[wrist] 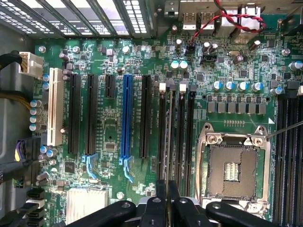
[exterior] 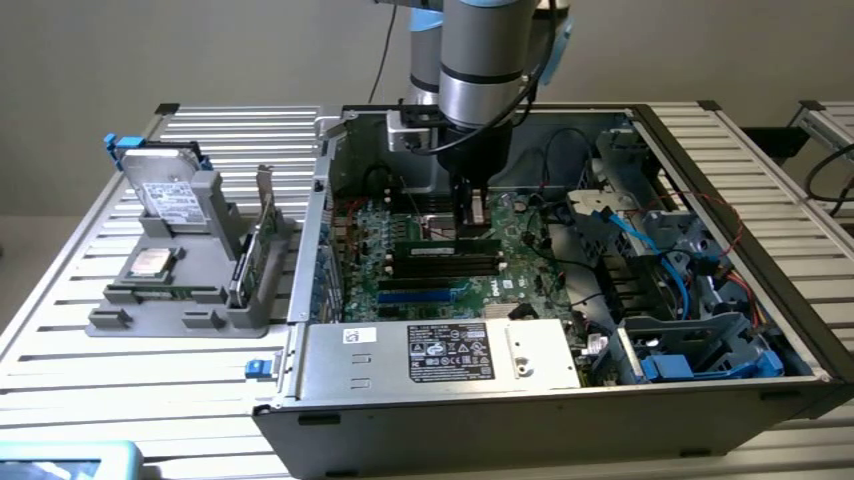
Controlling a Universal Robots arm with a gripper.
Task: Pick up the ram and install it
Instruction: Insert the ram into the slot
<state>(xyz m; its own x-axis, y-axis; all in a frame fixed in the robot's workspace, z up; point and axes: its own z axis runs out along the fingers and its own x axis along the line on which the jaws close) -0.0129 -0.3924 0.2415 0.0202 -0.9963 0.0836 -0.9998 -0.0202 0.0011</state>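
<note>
The ram (exterior: 447, 243), a narrow green stick with a white label, stands on edge among the black memory slots (exterior: 441, 268) of the motherboard inside the open computer case. My gripper (exterior: 470, 222) comes straight down onto its top edge from above. In the wrist view the ram (wrist: 169, 137) is seen edge-on as a thin line along one of the black slots (wrist: 189, 137), and my gripper (wrist: 166, 201) is shut on it, with a black finger (wrist: 160, 208) on either side. I cannot tell whether the stick is fully seated in the slot.
An empty processor socket (wrist: 233, 165) lies beside the memory slots. The power supply (exterior: 441, 352) fills the case's front, and blue cables (exterior: 641, 250) and drive cages sit at the exterior view's right. Outside, a grey fixture (exterior: 174, 295) holds a hard drive (exterior: 171, 195) and an expansion card (exterior: 260, 240).
</note>
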